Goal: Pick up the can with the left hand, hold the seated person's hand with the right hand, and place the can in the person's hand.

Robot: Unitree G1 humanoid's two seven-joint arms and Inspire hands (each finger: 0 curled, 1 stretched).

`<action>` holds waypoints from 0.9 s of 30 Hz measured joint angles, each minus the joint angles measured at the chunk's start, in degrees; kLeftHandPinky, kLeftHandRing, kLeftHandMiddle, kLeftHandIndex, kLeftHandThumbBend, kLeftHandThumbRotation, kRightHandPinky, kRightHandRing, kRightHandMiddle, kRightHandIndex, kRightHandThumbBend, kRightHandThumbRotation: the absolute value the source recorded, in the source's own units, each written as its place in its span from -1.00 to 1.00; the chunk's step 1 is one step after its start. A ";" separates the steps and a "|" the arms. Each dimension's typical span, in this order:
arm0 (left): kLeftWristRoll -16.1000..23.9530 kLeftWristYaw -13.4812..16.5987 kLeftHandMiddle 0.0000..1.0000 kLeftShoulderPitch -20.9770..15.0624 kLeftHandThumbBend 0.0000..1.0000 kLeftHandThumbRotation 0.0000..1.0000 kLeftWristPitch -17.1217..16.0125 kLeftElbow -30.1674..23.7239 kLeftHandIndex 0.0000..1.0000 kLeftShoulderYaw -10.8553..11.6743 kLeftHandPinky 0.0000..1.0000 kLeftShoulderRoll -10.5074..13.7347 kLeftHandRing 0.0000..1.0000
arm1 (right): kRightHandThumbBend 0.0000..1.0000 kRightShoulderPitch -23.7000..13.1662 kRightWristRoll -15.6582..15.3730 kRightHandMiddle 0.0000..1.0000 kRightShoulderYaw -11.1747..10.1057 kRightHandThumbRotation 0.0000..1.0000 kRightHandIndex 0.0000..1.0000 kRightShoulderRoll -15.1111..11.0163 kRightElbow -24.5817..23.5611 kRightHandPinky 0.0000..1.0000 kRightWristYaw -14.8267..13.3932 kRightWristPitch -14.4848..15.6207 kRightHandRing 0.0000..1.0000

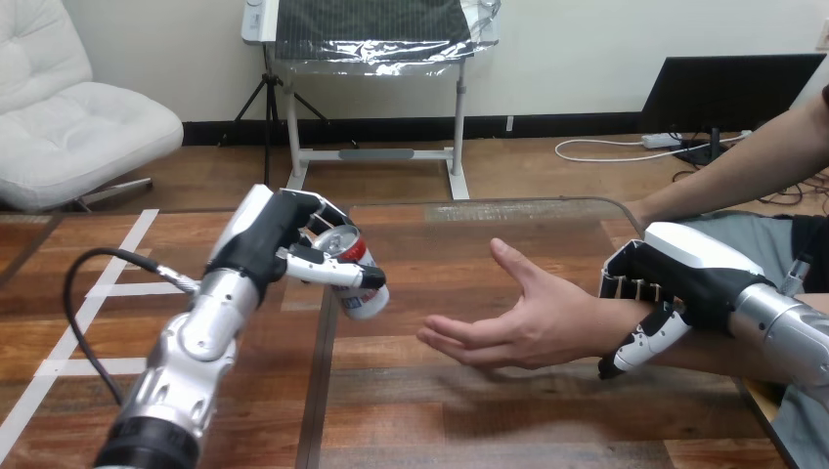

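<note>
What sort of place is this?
Probably a robot test workspace: a wooden table marked with white tape, the left hand gripping a red-and-silver can, the right hand clasping the person's wrist.

Left hand [279, 239] grips the tilted can [354, 276] above the table [489, 420]. Right hand [675, 283] clasps the person's wrist [594, 327]; the person's hand [528, 322] lies open, thumb up, apart from the can.
</note>
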 measured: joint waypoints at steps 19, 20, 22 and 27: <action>-0.05 1.37 -0.19 -3.93 0.66 -1.00 -1.43 6.96 -0.15 -0.76 -0.39 -3.78 -0.31 | 0.65 -0.10 -0.06 -0.14 0.00 -1.00 -0.15 1.37 -3.71 -0.32 1.83 5.69 -0.23; -0.05 1.49 -0.20 -4.10 0.66 -1.00 -1.48 7.22 -0.15 -0.77 -0.41 -4.03 -0.32 | 0.65 -0.12 -0.06 -0.15 0.00 -1.00 -0.15 1.44 -3.87 -0.32 1.92 5.92 -0.23; -0.02 1.82 -0.21 -4.44 0.66 -1.00 -1.50 7.66 -0.15 -0.79 -0.44 -4.58 -0.34 | 0.65 -0.15 -0.06 -0.15 0.00 -1.00 -0.15 1.60 -4.24 -0.32 2.13 6.39 -0.24; 0.08 2.38 -0.20 -5.27 0.66 -1.00 -1.51 8.70 -0.14 -0.96 -0.41 -5.61 -0.32 | 0.65 -0.33 -0.06 -0.15 0.00 -1.00 -0.15 2.05 -4.75 -0.32 2.54 7.27 -0.23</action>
